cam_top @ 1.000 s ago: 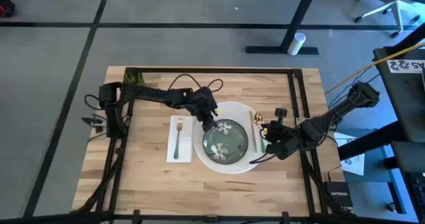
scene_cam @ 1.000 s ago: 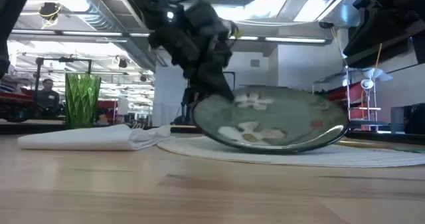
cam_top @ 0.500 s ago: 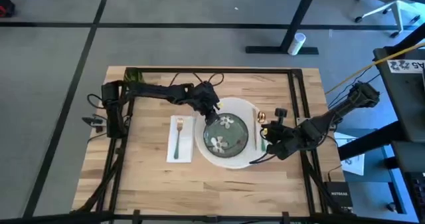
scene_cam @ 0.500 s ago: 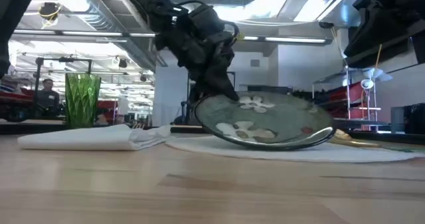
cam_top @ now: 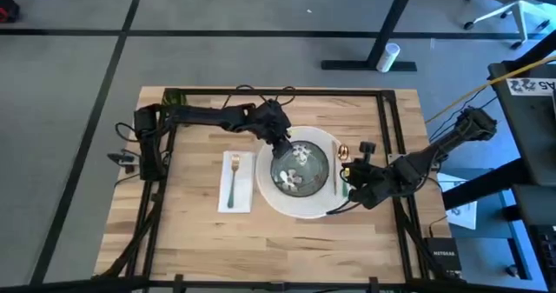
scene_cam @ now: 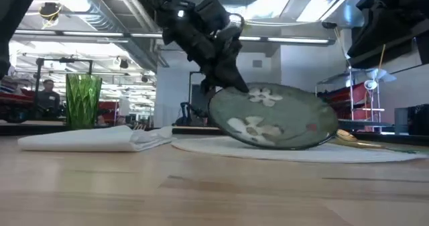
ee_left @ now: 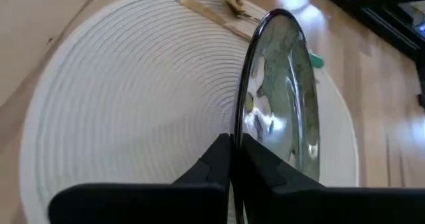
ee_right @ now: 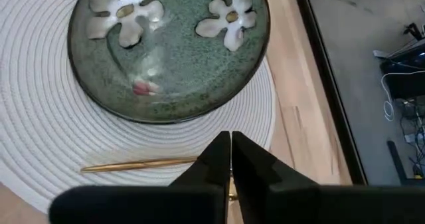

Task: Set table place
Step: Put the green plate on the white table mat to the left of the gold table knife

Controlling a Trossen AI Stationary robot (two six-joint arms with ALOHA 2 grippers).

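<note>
Plate placement is the step we judge to be in hand: our left hand pinches the plate's rim and holds it tilted above the white placemat, its lower edge close to the weave. A second ago the plate sat lower and nearer the placemat's near side; since then we have carried it toward the placemat's middle and tipped it steeper. That suggests we are re-seating it, with levelling and release still ahead. Our right hand waits just beside the placemat, fingers pressed together, empty, above the gold utensils. Beside the placemat lie the napkin and green fork.
</note>
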